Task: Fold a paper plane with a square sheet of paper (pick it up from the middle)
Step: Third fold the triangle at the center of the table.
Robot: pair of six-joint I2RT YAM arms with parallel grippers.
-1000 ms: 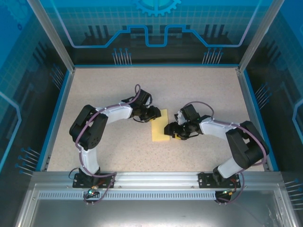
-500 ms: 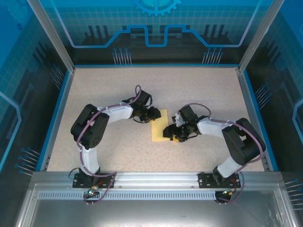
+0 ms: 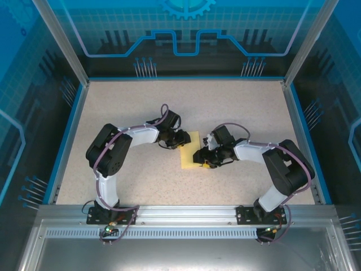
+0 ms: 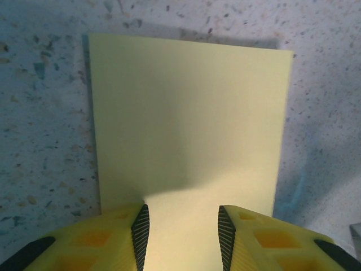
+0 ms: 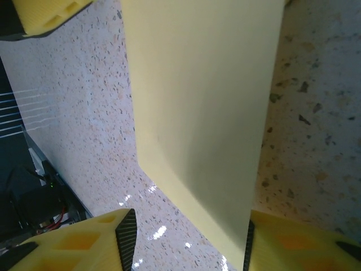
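Right gripper (image 3: 201, 157) is holding still, slightly further left than a second ago, over the right side of the paper sheet (image 3: 190, 151). Sheet is lying flat near the middle of the table (image 3: 130, 107), pale yellow, longer than wide. Right jaws are standing apart, straddling one end of the sheet without clamping it. Left gripper (image 3: 181, 137) is sitting at the sheet's far left edge, fingers (image 4: 141, 228) parted over the paper, gripping nothing.
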